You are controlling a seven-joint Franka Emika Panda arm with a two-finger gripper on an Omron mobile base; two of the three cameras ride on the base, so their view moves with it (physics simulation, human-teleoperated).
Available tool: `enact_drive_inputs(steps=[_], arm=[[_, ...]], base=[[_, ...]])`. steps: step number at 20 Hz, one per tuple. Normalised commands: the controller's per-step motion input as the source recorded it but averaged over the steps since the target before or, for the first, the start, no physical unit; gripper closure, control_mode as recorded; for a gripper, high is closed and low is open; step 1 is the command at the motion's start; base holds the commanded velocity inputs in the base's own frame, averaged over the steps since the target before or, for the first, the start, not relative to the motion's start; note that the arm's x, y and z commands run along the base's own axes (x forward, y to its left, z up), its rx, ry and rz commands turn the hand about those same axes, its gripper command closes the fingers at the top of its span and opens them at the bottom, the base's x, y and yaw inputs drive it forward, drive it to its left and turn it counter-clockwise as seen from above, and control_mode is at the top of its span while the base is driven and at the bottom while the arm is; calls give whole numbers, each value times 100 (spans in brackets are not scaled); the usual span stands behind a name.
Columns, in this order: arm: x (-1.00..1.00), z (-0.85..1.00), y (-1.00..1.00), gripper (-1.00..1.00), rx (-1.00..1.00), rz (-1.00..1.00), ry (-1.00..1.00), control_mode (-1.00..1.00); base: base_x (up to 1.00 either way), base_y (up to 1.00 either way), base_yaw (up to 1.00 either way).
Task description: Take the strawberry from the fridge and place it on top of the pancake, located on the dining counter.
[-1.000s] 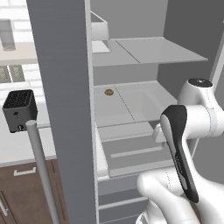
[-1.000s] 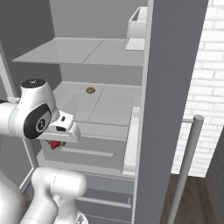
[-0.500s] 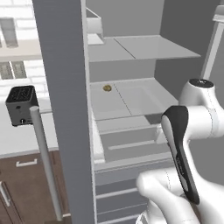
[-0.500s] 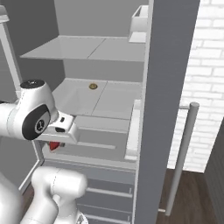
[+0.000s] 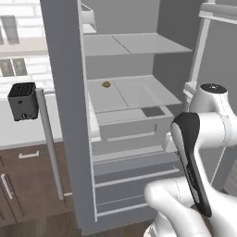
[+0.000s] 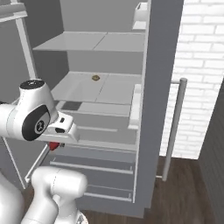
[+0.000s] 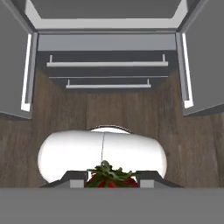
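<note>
Claw (image 7: 111,183) is clamped on the strawberry (image 7: 110,177), hanging low in front of the open fridge (image 5: 139,139). It's only pinched at the tips, so a quick swing toward the pancake could shake it loose.

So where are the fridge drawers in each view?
Left base view: drawers lower centre, under the shelves.
Right base view: drawers lower, left of centre.
Hand view: drawers top centre, above the floor.
Shared landmark: the open doors flanking them.
</note>
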Motion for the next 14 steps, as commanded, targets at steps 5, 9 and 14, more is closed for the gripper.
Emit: enact_drive_inputs(steps=[5, 9, 14], arm=[[0, 0, 0, 100, 0, 0, 0, 100], [0, 0, 0, 100, 0, 0, 0, 100], [0, 0, 0, 100, 0, 0, 0, 100]], base=[[-76, 9, -21], [-72, 9, -38], [-32, -3, -65]])
